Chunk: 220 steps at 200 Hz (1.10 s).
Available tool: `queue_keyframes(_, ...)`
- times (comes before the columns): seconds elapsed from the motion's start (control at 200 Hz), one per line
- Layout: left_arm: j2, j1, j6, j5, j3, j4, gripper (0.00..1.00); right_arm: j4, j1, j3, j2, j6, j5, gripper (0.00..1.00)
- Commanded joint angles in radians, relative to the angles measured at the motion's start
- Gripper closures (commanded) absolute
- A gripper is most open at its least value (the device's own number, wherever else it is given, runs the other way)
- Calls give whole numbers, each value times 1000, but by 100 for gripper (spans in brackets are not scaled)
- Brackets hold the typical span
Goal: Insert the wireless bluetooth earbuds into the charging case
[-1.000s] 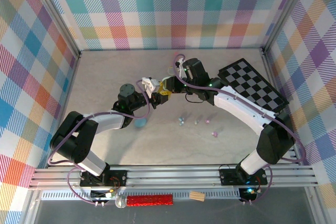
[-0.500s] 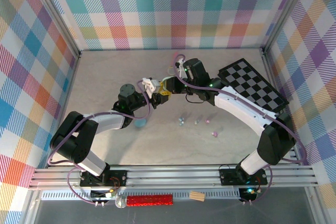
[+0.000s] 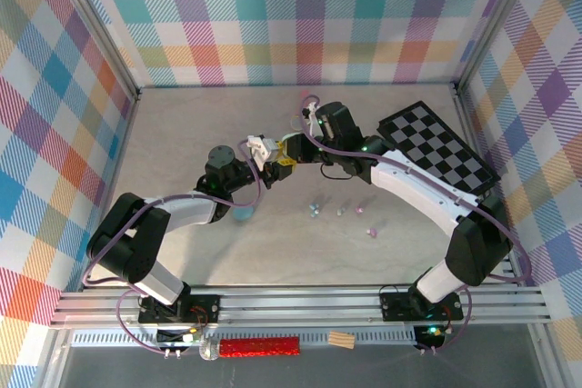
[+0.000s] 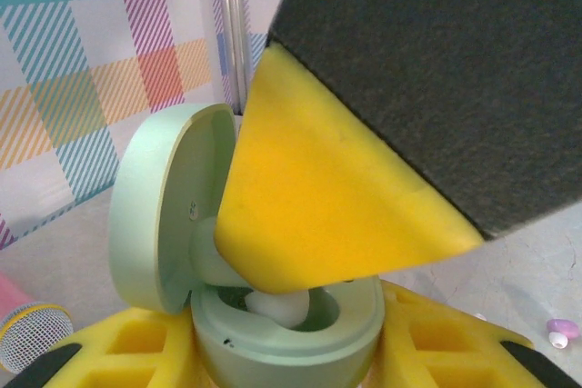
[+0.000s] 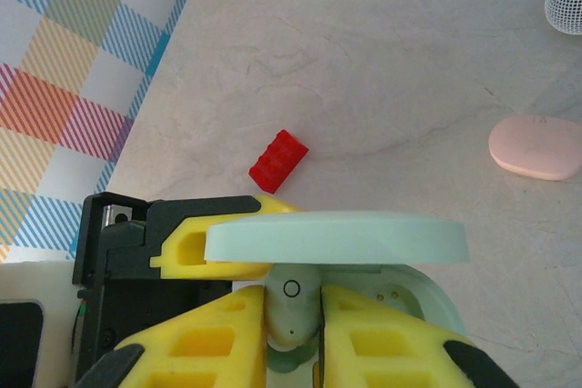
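My left gripper (image 4: 286, 356) is shut on the base of a mint charging case (image 4: 291, 338), held above the table with its lid (image 4: 159, 211) swung open. My right gripper (image 5: 293, 333) is shut on a mint earbud (image 5: 293, 306) and holds it down in one well of the case (image 5: 414, 302), under the lid (image 5: 336, 238). The earbud's white tip (image 4: 277, 304) shows inside the well. In the top view both grippers meet, the left (image 3: 272, 160) and the right (image 3: 289, 148). Other loose earbuds (image 3: 314, 209) lie on the table in front of them.
A red brick (image 5: 278, 161) and a pink case (image 5: 536, 147) lie on the table beyond the grippers, with a small microphone (image 5: 566, 2) further off. A blue case (image 3: 243, 213) sits by the left arm. A checkerboard (image 3: 436, 147) lies at the right.
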Motion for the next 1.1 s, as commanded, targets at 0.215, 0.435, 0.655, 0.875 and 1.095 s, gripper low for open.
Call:
queue_keyframes(0.215, -25, -13, 5, -38, 28, 56, 63, -95, 25, 0, -18, 4, 5, 79)
queue_keyframes(0.435, -25, -13, 8, -43, 26, 57, 63, -123, 26, 13, -17, -1, 28, 77)
queue_keyframes(0.655, -30, -13, 13, -38, 22, 61, 63, -117, 25, 25, -14, -8, 41, 71)
queue_keyframes(0.875, -28, -13, 10, -42, 19, 72, 63, -116, 25, 38, -30, -20, 61, 68)
queue_keyframes(1.095, -19, -9, 5, -50, 13, 92, 63, -22, 25, -16, -103, -45, 29, 62)
